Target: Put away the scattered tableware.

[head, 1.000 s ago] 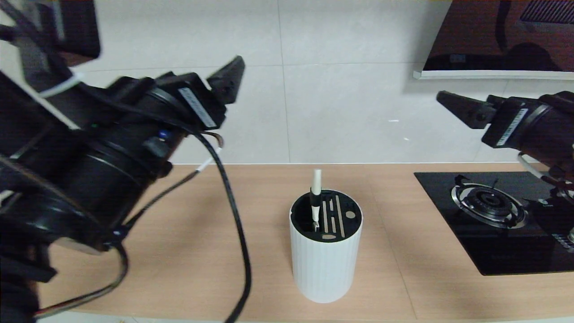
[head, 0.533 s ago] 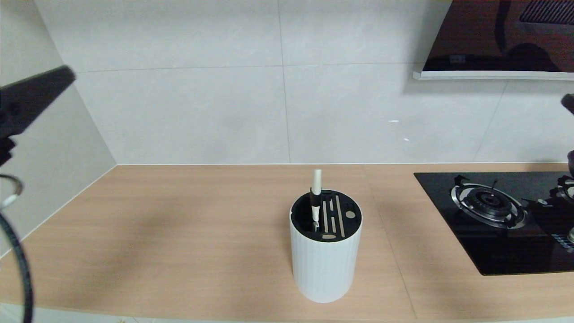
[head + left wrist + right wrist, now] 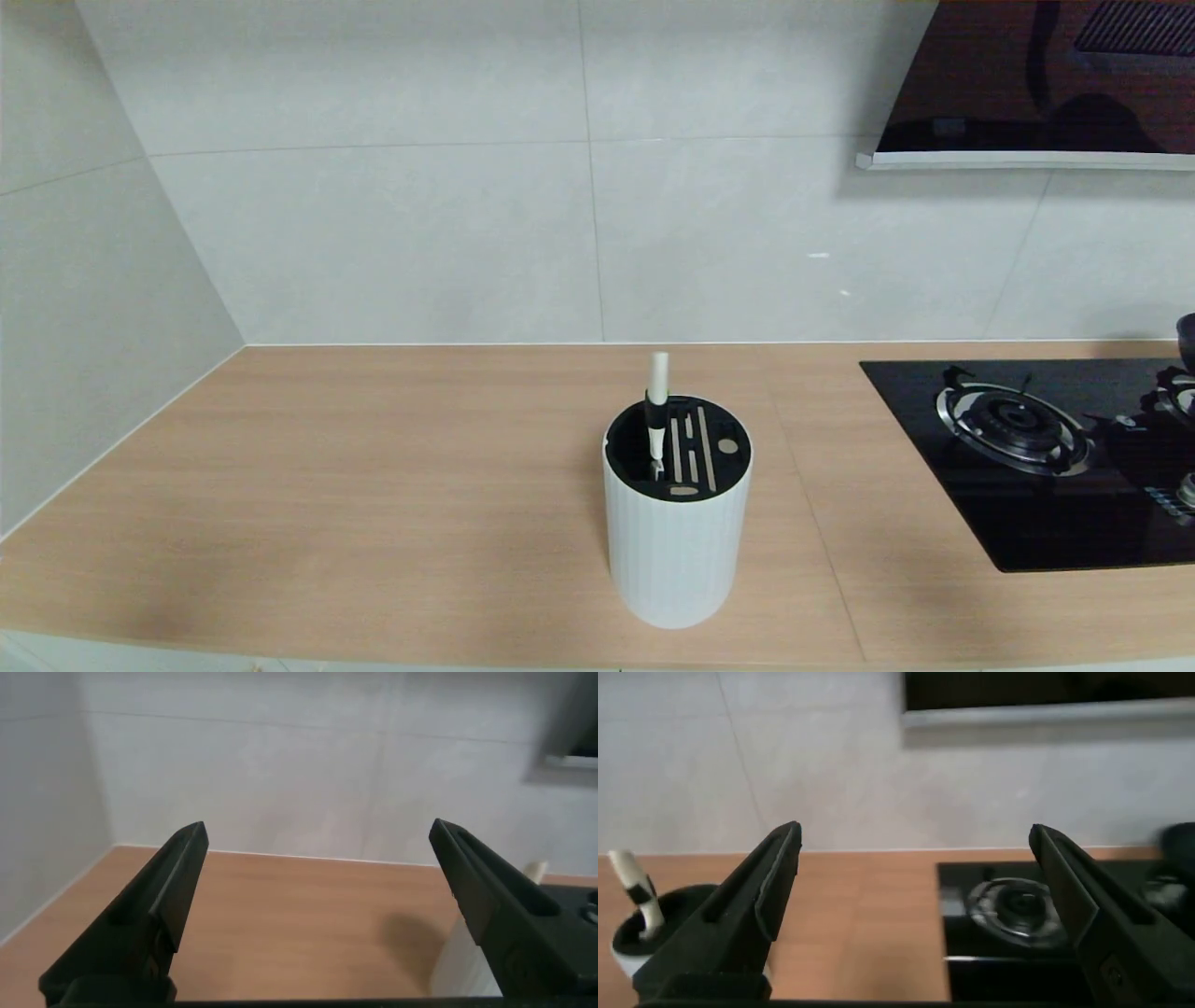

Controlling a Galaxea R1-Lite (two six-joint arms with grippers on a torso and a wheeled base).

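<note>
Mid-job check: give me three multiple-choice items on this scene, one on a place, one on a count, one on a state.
1. Where does the white holder stand on the counter?
A) left of the hob
B) on the hob
C) against the wall

2. How many utensils stand in it?
A) none
B) one
C) three

3. How are the left end effector and right end effector?
A) open, empty
B) shut on a utensil
C) shut, empty

1 A: bare wood separates holder and hob.
2 B: a single white-handled utensil rises from the slotted top.
3 A: fingers spread, nothing between.
</note>
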